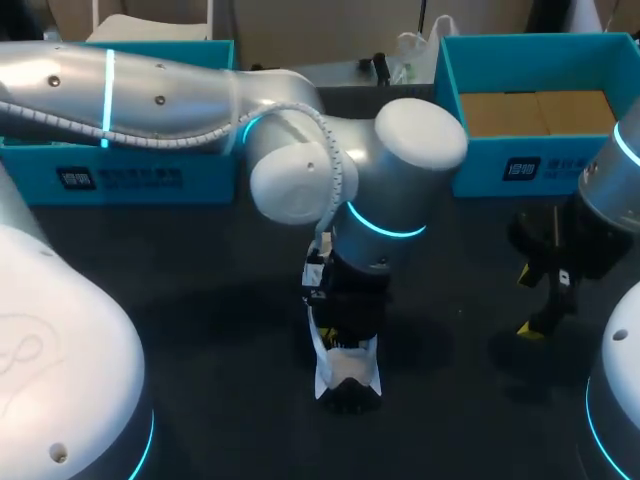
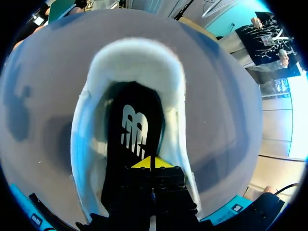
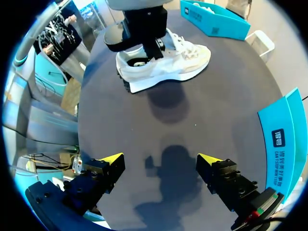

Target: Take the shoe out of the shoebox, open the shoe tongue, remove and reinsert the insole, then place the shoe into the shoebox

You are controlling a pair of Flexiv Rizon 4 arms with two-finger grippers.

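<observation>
White shoe (image 3: 173,65), black insole (image 2: 113,163) with white logo (image 2: 134,131), teal shoebox (image 1: 490,165)

We overlook the table (image 1: 200,300) from behind; our left wrist camera sits close above the shoe (image 2: 134,53), also seen well ahead of our right claw (image 3: 160,159).

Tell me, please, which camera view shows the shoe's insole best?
The left wrist view: it looks straight down into the shoe, showing the black insole under the left gripper. In the head view the left arm hides it. The right wrist view shows the shoe side-on, with only a glimpse of its opening.
</observation>
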